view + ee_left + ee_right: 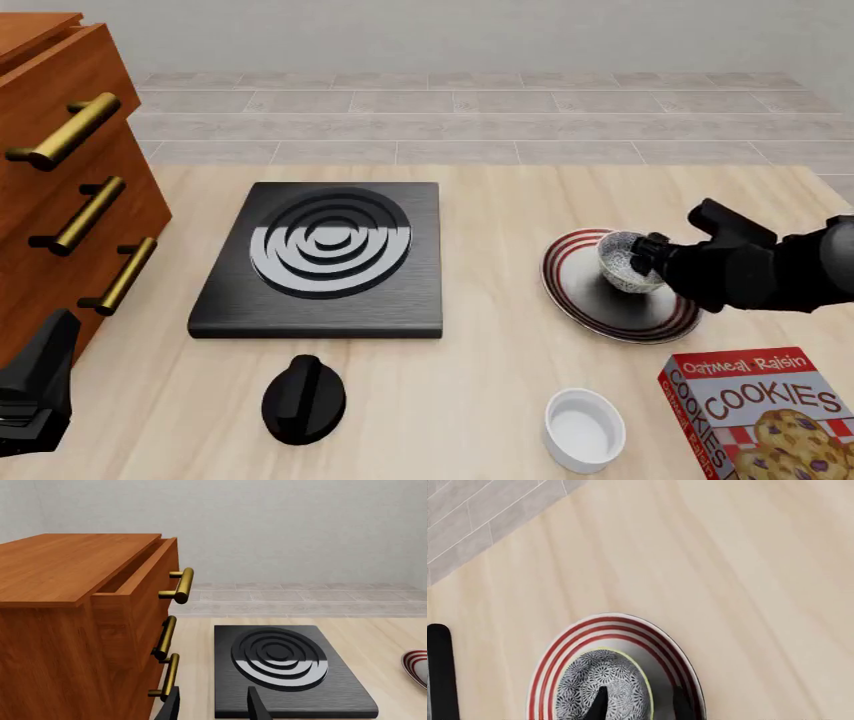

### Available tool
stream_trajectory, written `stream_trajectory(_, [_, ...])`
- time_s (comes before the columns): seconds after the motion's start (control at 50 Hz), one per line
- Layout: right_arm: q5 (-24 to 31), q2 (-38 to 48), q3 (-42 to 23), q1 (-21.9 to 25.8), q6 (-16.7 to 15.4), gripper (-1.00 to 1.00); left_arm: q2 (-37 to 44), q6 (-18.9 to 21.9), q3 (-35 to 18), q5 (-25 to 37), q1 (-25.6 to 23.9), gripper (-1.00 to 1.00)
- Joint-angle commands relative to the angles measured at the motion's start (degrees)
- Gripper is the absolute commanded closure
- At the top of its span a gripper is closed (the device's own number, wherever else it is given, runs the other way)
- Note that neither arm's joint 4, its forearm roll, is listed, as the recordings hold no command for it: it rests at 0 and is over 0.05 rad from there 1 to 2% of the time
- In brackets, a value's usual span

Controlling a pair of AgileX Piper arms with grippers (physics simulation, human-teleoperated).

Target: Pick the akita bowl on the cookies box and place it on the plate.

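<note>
I have the right gripper [635,702] open around the rim of the akita bowl [627,262], one finger inside and one outside, the bowl released on the plate [587,300], while the left gripper [212,705] idles part-open, holding nothing

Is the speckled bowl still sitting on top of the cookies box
No, the akita bowl is on the plate, released by the right gripper, while the cookies box has nothing on top.

A pale wooden table [507,200] meets grey floor tiles [467,125], a plain grey wall [287,530] and a brass-handled wooden dresser [60,190].
</note>
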Motion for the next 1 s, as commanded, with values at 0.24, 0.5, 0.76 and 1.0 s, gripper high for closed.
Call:
stream_trajectory(0.24, [-0.11,-0.38,0.31,0.39,0.58,-1.00,0.01,0.00,0.00,0.00,0.00,-1.00])
stream_trajectory(0.5, [2.37,-6.31,1.23,-0.51,0.59,-1.00,0.00,-0.01,0.00,0.00,0.01,-1.00])
stream_trajectory(0.76, [9.07,-21.67,5.79,-0.63,0.07,-1.00,-0.01,0.01,0.00,0.00,0.00,-1.00])
stream_trajectory(1.0, [21.44,-43.71,8.54,1.68,0.99,-1.00,0.00,0.00,0.00,0.00,0.00,-1.00])
